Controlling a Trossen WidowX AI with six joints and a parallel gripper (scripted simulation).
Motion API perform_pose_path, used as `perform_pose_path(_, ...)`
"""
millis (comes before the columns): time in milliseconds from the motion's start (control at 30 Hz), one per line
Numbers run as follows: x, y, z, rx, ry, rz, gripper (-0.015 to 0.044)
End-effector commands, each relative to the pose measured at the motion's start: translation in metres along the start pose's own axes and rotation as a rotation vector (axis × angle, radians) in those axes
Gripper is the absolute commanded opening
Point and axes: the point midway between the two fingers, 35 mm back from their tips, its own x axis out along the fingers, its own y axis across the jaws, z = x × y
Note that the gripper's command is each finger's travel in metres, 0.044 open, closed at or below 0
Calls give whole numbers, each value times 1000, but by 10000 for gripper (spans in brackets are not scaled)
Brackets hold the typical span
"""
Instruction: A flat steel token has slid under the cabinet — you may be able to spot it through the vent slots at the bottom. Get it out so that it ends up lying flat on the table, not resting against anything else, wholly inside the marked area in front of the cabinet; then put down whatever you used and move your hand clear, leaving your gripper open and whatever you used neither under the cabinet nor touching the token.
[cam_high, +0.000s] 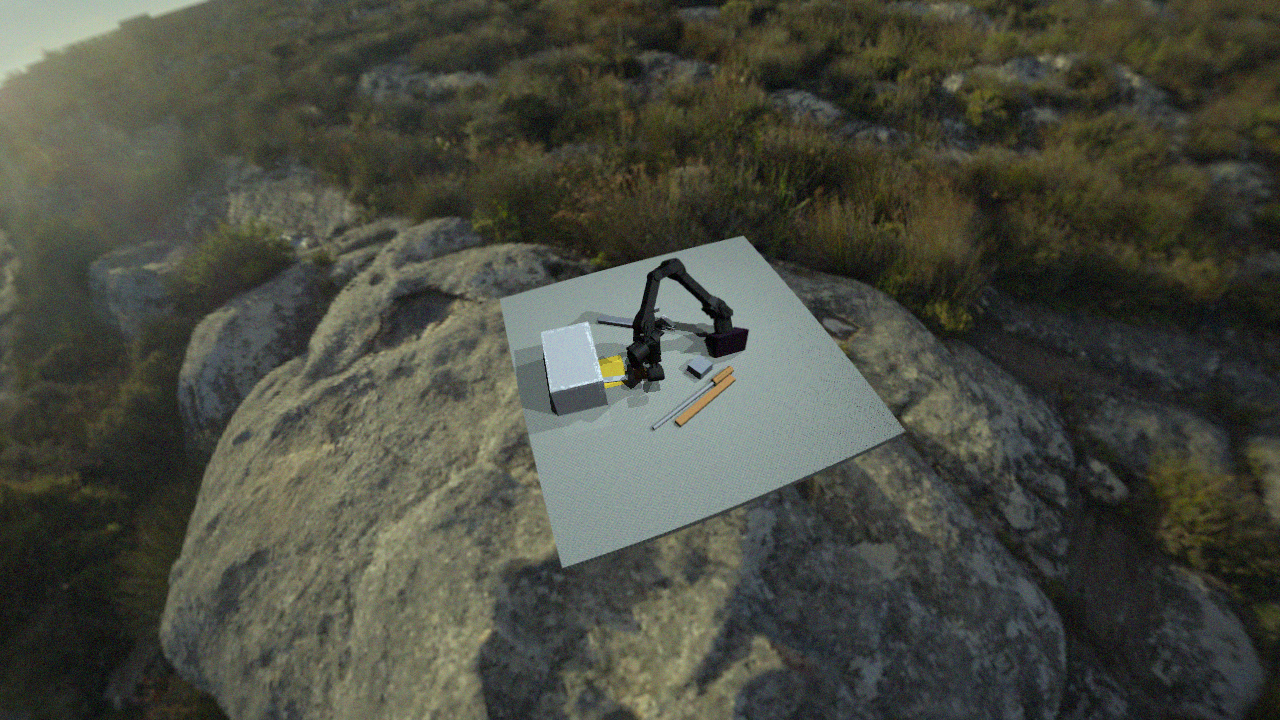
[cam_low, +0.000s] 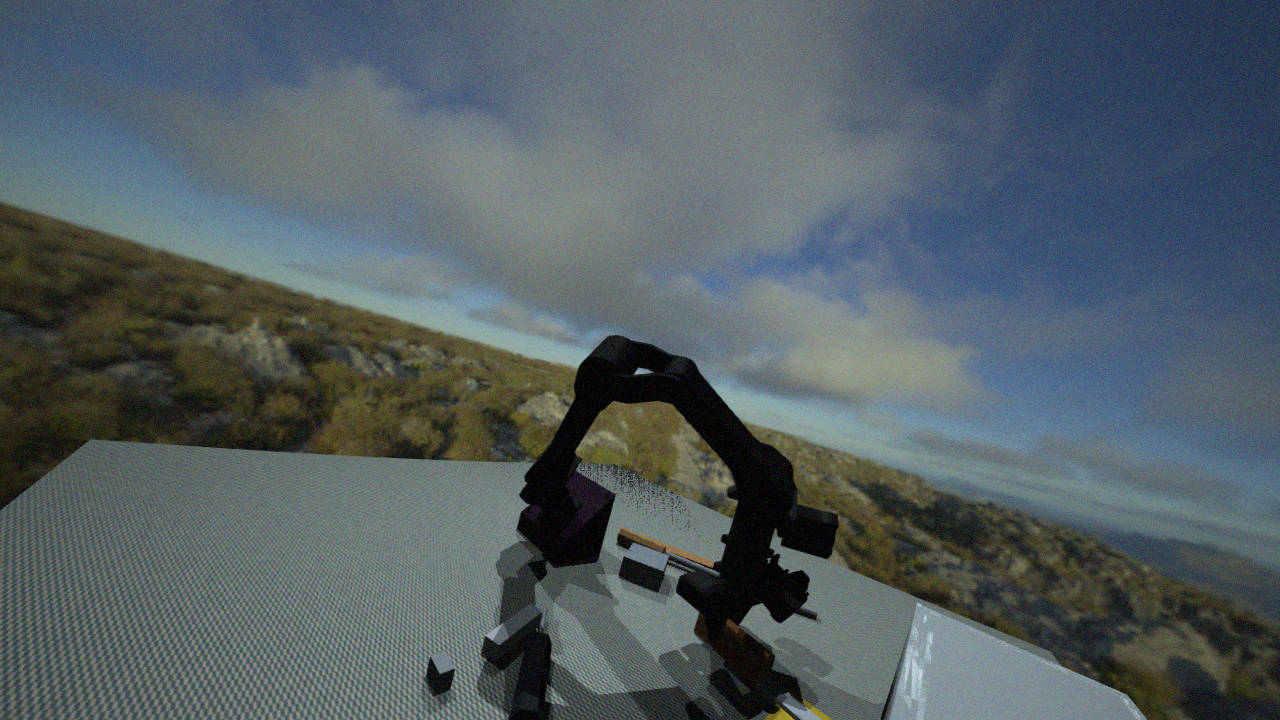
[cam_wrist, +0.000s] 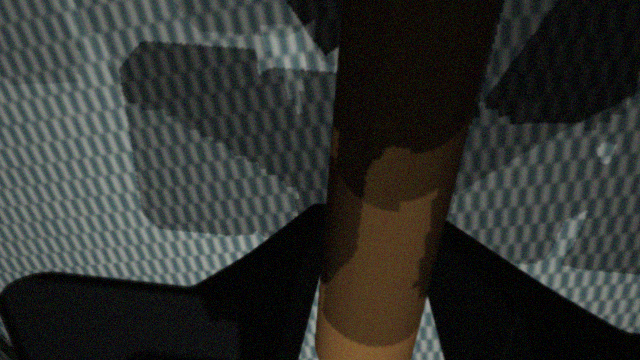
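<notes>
At centre-left in the view from above stands the cabinet (cam_high: 572, 356) (cam_low: 1002, 676), lower right in the exterior view; I cannot see the steel token, which I judge is beneath it or hidden by my tool

Just right of it lies the yellow marked area (cam_high: 612, 367) (cam_low: 781, 714), and over that runs the thin shaft (cam_high: 614, 380) (cam_low: 802, 709) of my tool, reaching the cabinet's front edge

To work this step well, I should keep the shaft low and level, get its end behind the token, then draw straight back, slowly, so the token slides flat; lifting or twisting could lose it or leave it leaning

Next comes my claw (cam_high: 639, 377) (cam_low: 726, 634) (cam_wrist: 373, 222), partway open, its fingers pressed on both sides of the orange-brown handle (cam_low: 744, 648) (cam_wrist: 395, 240), gripping it firmly

Farther right sit a grey block (cam_high: 699, 367) (cam_low: 643, 566) and, slightly below, a spare rod (cam_high: 687, 412) (cam_low: 810, 614) beside an orange bar (cam_high: 705, 401), both well apart from my claw
</notes>
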Motion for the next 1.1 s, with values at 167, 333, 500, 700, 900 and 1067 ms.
perform_pose_path(167,0,0,14,2,-1,3,0)
perform_pose_path(333,0,0,19,2,-1,3,0)
perform_pose_path(500,0,-1,25,2,-2,3,0)
perform_pose_path(700,-1,-1,31,2,-2,3,0)
perform_pose_path(900,-1,-1,37,3,-2,3,0)
perform_pose_path(1067,-1,-1,43,3,-3,3,0)
